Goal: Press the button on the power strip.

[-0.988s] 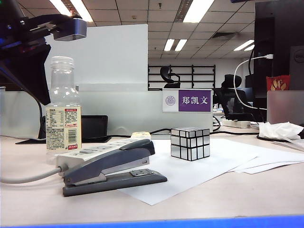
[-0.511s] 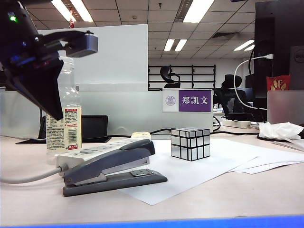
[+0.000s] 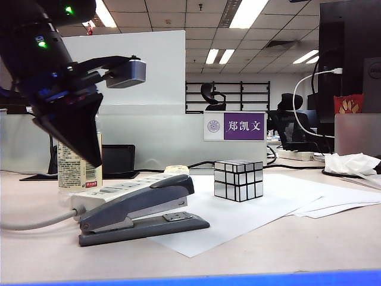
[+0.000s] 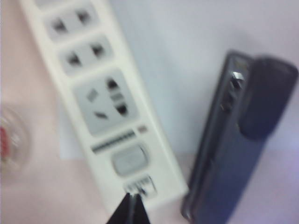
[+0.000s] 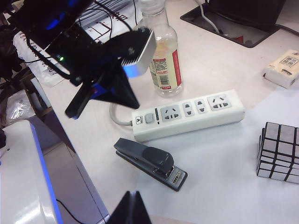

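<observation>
1. The power strip (image 3: 128, 186) lies on the left of the table, behind the stapler (image 3: 140, 211), its button (image 4: 131, 160) near the cable end.
2. The left gripper (image 4: 131, 205) hangs above that end, fingers together, not touching.
3. The right gripper (image 5: 131, 207) hovers high over the near edge, fingers together.
4. The press has yet to be made.

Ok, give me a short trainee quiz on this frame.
1. True or false: the left end effector is pressing the button.
2. What lies beside the power strip, opposite the bottle? A) cube B) stapler C) tissue pack
3. The right end effector, high above the table by the stapler, has its jaws ___.

Key: 1 false, it hovers shut above the strip's cable end; 2 B; 3 shut.
</observation>
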`<state>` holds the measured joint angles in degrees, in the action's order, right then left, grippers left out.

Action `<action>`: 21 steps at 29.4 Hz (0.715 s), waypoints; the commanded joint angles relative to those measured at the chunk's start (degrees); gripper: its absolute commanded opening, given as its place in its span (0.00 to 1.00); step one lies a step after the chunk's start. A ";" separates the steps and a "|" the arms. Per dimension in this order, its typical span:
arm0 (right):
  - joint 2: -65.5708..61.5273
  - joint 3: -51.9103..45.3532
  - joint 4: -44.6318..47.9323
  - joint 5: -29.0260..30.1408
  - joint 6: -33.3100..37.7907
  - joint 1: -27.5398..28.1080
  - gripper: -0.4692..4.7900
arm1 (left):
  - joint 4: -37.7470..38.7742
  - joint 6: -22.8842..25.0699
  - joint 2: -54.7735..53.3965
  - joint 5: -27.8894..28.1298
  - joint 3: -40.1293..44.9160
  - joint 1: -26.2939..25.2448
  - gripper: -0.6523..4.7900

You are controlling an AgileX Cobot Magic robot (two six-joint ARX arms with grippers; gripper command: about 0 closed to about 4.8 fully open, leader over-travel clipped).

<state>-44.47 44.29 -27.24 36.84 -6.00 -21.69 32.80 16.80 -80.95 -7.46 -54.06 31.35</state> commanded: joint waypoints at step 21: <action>0.11 0.28 0.55 -0.07 0.00 -0.04 0.09 | -6.67 0.37 -5.53 2.23 -0.15 0.04 0.11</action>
<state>-44.47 44.29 -27.31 36.84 -6.00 -21.69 26.68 16.95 -86.46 -4.97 -54.13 31.42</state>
